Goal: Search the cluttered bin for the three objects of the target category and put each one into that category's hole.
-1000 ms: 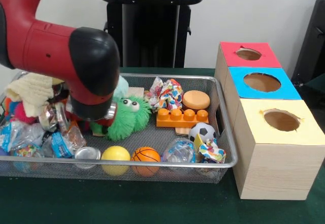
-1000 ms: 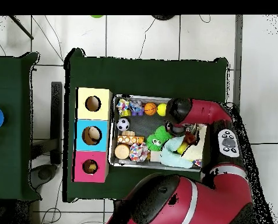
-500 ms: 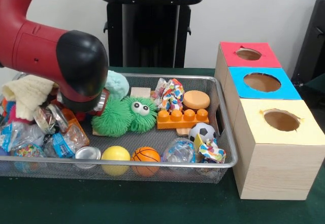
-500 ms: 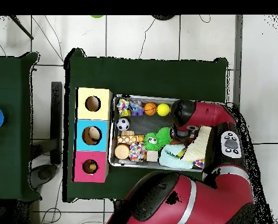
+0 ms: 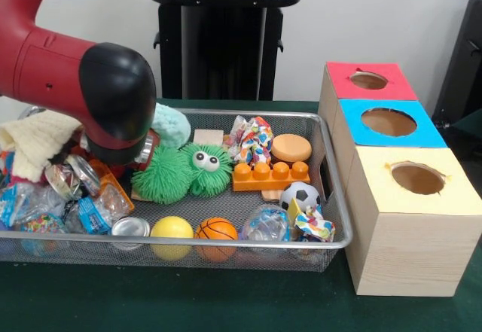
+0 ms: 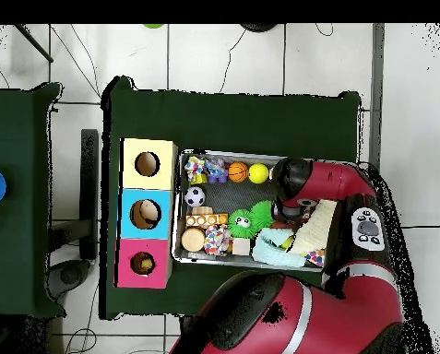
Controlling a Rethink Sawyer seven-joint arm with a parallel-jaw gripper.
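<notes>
Front view: red arm low over wire bin left end; tool hidden, grip state cannot be told. Box row beside bin: red hole, blue, yellow. Yellow ball, basketball along near wall, soccer ball farther back at right end. No legible writing.
</notes>
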